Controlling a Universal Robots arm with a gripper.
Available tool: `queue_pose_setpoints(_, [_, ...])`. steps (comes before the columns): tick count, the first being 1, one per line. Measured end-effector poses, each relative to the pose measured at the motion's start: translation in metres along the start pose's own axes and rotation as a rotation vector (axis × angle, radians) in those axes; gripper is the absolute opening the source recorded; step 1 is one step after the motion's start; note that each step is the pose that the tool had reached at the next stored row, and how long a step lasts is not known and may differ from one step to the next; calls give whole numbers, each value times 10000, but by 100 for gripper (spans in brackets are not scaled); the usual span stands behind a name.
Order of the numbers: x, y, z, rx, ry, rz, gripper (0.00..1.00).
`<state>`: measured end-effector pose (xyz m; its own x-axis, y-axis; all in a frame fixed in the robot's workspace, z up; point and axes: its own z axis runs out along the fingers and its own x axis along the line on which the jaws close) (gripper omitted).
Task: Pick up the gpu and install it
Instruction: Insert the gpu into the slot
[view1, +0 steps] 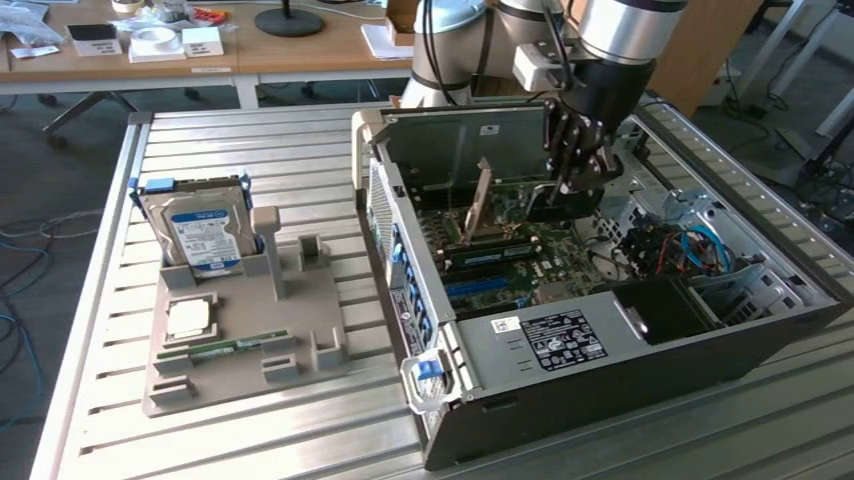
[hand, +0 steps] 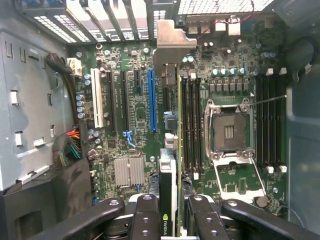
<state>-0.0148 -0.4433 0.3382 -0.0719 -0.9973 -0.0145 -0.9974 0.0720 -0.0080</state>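
The tool reaches down into the open computer case. Its black fingers are closed part-way on the gpu, gripping the thin card by its two flat faces. In the wrist view the card is seen edge-on, with a logo on the dark face by the fingers. Its silver end bracket sits at the far end, near the slotted rear wall of the case.

The gpu stands over the green motherboard, between the blue expansion slot and the black memory slots. Whether its lower edge is seated in a slot cannot be told. Beyond the memory slots lies the empty CPU socket, its retaining frame swung open. A white slot and a small finned heatsink lie on the other side of the blue slot.

Towards the exterior view's left, well apart from the case on the ribbed metal table, a grey holder carries an upright hard drive, a processor chip and a RAM stick.
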Motion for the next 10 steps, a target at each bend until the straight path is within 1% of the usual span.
queue_pose_setpoints(4, [0,1,20,-11,-4,-242,27])
queue_pose_setpoints(10, [1,2,100,-13,-4,-295,27])
